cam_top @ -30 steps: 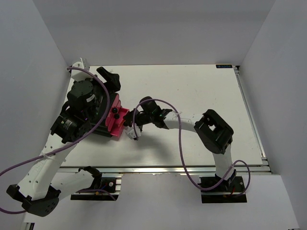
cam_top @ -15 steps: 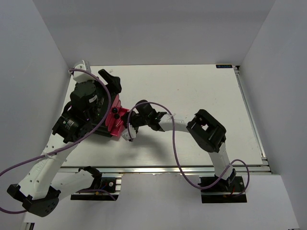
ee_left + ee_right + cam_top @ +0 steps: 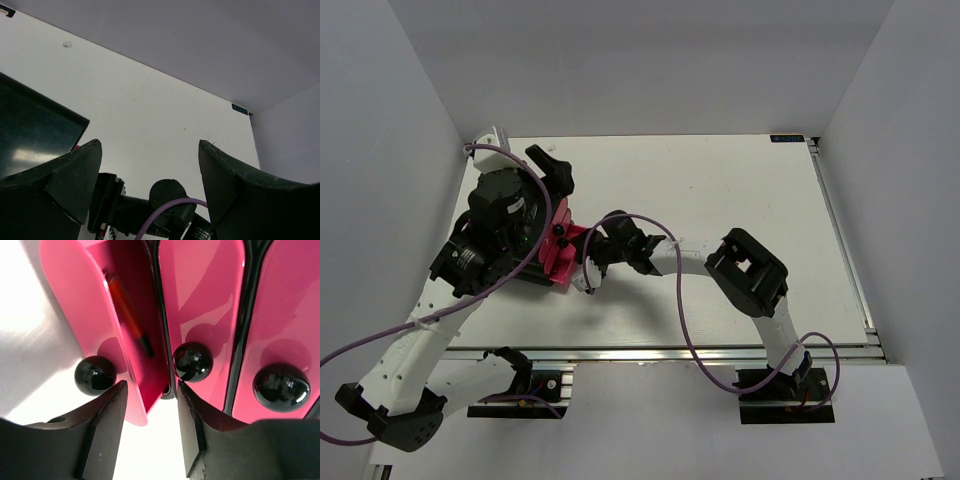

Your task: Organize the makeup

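Note:
A slim red-and-black pencil stick (image 3: 127,315) lies inside the pulled-out left pink drawer (image 3: 75,305) of the black box (image 3: 558,260). My right gripper (image 3: 152,392) is open right at the drawer fronts, its jaws either side of that drawer's lower corner, between two black knobs (image 3: 95,375) (image 3: 192,361). In the top view it (image 3: 590,270) sits against the box's right side. My left gripper (image 3: 550,168) is open and empty above the box's far side; its fingers (image 3: 75,175) frame the table. No palettes or tubes are in view.
Two more pink drawer fronts (image 3: 200,295) (image 3: 290,315) are shut, the right one with a knob (image 3: 281,384). The box's dark glossy top (image 3: 30,135) shows in the left wrist view, with the right arm's wrist and purple cable (image 3: 165,210) below. White walls enclose the table (image 3: 740,190).
My right gripper has hardly moved and is still at the drawer fronts of the box. The left arm has shifted only slightly.

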Motion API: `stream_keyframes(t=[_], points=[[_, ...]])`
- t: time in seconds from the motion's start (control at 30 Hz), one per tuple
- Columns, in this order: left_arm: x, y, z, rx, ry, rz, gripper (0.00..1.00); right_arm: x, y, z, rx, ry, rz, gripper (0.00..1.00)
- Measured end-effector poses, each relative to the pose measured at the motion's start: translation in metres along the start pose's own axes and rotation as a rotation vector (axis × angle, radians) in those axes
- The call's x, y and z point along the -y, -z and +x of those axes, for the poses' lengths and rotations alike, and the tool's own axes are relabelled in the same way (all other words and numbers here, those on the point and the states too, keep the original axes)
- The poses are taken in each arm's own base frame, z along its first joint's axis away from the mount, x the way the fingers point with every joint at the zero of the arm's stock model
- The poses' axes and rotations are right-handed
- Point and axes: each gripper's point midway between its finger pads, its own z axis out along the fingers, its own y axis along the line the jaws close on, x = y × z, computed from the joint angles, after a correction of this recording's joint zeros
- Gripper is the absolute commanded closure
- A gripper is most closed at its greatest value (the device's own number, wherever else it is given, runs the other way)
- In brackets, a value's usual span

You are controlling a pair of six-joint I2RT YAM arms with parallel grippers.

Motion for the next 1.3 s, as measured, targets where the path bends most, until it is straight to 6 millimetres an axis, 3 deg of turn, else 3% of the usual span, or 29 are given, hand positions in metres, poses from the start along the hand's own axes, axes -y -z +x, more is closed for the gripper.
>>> stream_keyframes(t=[0.07, 0.13, 0.17, 0.2, 0.23, 0.27, 0.3, 0.37, 0.47, 0.53, 0.63, 0.77, 1.0, 1.07, 1.17, 1.3], points=[[-0.004, -0.003, 0.005, -0.021, -0.011, -0.021, 0.16, 0.002, 0.000, 0.001, -0.006, -0.011, 0.010, 0.50], [-0.009, -0.010, 0.010, -0.053, -0.023, -0.044, 0.31, 0.005, 0.001, 0.002, -0.009, -0.025, 0.023, 0.51], [-0.011, -0.016, 0.012, -0.069, -0.025, -0.057, 0.59, 0.005, 0.001, 0.002, -0.012, -0.039, 0.029, 0.55], [-0.016, -0.023, 0.015, -0.087, -0.023, -0.074, 0.74, 0.006, 0.004, 0.003, -0.018, -0.056, 0.036, 0.60], [-0.023, -0.030, 0.018, -0.118, -0.032, -0.087, 0.85, 0.005, 0.008, 0.004, -0.027, -0.079, 0.039, 0.86], [-0.030, -0.038, 0.021, -0.141, -0.030, -0.102, 0.93, 0.004, 0.013, 0.005, -0.035, -0.116, 0.044, 1.00], [-0.043, -0.047, 0.022, -0.164, -0.024, -0.128, 1.00, 0.005, 0.019, 0.004, -0.039, -0.167, 0.054, 1.00], [-0.077, -0.065, 0.022, -0.209, 0.002, -0.182, 0.99, 0.009, 0.039, 0.007, -0.062, -0.303, 0.095, 1.00], [-0.135, -0.081, 0.019, -0.267, 0.055, -0.256, 0.53, 0.024, 0.078, 0.018, -0.111, -0.577, 0.207, 1.00], [-0.172, -0.087, 0.017, -0.291, 0.068, -0.321, 0.32, 0.033, 0.094, 0.027, -0.136, -0.781, 0.256, 1.00], [-0.208, -0.093, 0.020, -0.334, 0.039, -0.397, 0.22, 0.044, 0.099, 0.031, -0.143, -1.040, 0.293, 1.00], [-0.236, -0.102, 0.019, -0.363, -0.023, -0.451, 0.18, 0.029, 0.091, 0.019, -0.146, -1.360, 0.261, 1.00], [-0.285, -0.117, 0.037, -0.437, -0.067, -0.525, 0.09, -0.021, 0.038, 0.021, -0.268, -1.903, 0.129, 1.00], [-0.292, -0.122, 0.050, -0.472, -0.071, -0.524, 0.09, -0.038, 0.026, 0.019, -0.312, -2.017, 0.099, 1.00], [-0.290, -0.130, 0.052, -0.467, -0.074, -0.488, 0.11, -0.060, 0.012, 0.020, -0.381, -2.142, 0.070, 1.00], [-0.285, -0.136, 0.057, -0.462, -0.073, -0.427, 0.16, -0.067, -0.005, 0.023, -0.409, -2.220, 0.059, 1.00]])
